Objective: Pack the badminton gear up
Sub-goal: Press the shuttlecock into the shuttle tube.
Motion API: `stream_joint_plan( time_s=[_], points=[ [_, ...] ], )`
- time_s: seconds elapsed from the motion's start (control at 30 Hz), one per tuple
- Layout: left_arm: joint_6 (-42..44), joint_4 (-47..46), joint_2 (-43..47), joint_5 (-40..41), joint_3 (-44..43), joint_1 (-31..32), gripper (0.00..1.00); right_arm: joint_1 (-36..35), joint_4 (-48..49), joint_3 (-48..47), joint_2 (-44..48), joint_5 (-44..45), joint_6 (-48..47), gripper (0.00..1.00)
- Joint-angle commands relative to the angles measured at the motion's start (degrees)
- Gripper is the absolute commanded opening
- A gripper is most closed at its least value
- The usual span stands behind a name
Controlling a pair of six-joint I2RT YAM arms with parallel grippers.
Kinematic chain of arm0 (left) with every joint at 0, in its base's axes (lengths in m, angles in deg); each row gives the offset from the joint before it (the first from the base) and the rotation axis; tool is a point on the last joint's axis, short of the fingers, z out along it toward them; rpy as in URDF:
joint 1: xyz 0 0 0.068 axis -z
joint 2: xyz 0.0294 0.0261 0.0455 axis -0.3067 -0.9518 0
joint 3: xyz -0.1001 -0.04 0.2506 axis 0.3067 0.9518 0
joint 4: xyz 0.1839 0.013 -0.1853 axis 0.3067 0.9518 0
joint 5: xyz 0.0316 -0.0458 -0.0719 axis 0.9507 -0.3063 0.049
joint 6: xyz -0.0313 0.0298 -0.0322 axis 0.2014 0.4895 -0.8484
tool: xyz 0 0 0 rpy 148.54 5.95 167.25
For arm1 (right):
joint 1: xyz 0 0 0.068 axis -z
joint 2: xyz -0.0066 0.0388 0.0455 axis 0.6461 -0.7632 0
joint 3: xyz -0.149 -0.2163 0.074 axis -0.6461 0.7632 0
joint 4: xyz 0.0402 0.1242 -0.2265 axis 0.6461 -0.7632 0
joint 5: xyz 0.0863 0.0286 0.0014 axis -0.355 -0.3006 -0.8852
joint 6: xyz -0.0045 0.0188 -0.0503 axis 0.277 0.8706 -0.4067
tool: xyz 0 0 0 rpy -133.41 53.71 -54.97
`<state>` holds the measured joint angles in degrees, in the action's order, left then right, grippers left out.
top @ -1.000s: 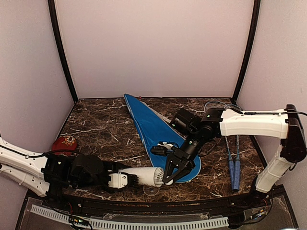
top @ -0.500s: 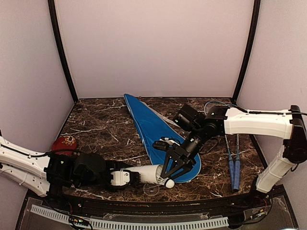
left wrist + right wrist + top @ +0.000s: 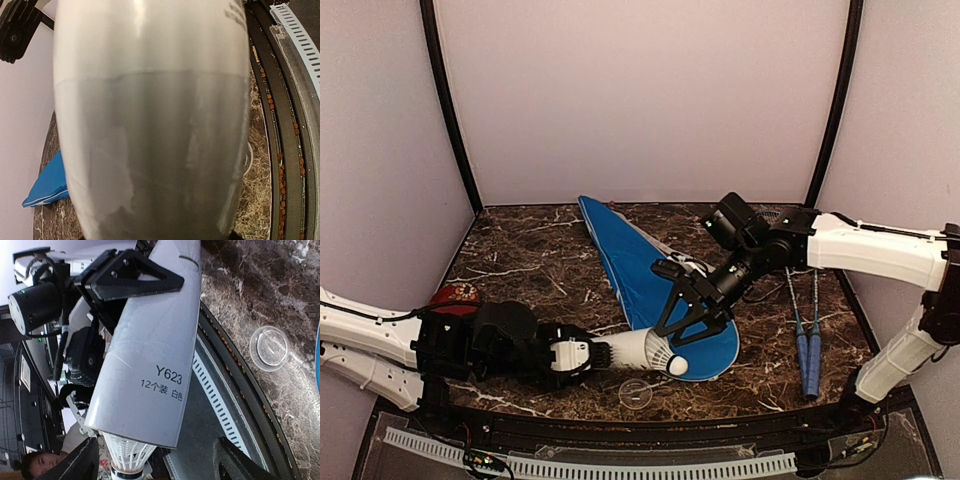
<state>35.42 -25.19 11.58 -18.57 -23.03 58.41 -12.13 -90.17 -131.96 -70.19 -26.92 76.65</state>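
Left gripper (image 3: pixel 582 354) is clamped round the white tube (image 3: pixel 638 349), holding it low and roughly level near the table's front edge. One shuttlecock (image 3: pixel 673 366) pokes out of its mouth, cork end outward. Right gripper (image 3: pixel 675 335) hangs just above that, jaws spread wide, nothing in them. Tube looks light, slick and easy to dent, and the feathers are fragile, so I'd only nudge the cork

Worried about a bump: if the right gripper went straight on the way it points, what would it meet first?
Probably the shuttlecock sticking out of the white tube's mouth, which lies between the open right gripper's fingers in its wrist view; exact depth is unclear.
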Motion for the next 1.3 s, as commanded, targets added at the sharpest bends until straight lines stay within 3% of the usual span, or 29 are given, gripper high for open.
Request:
stream_joint_plan(
  time_s=[0.0, 0.37, 0.6, 0.8, 1.0, 1.27],
  points=[
    [-3.87, -2.48, 0.33, -4.17, -2.09, -2.09, 0.52, 2.44, 7.54, -1.17, 4.21, 2.84, 3.43, 0.80],
    [-9.75, -3.07, 0.49, -14.29, -4.38, -12.32, 0.51, 6.09, 28.36, 3.56, 14.95, 20.72, 4.25, 0.80],
    [-14.62, -5.21, 3.36, -22.54, -4.73, -18.89, 0.51, 2.31, 56.91, 19.35, 23.82, 32.52, -0.76, 0.81],
    [-17.55, -7.14, 4.11, -28.00, -4.84, -22.02, 0.51, -3.94, 58.64, 19.70, 24.36, 41.55, -7.61, 0.81],
    [-19.11, -7.92, 4.19, -30.45, -4.90, -23.63, 0.51, -8.07, 60.17, 17.67, 23.15, 43.30, -11.48, 0.81],
    [-19.46, -8.05, 4.02, -31.86, -4.93, -24.15, 0.52, -11.86, 55.16, 12.03, 19.23, 46.24, -16.38, 0.80]
  ],
)
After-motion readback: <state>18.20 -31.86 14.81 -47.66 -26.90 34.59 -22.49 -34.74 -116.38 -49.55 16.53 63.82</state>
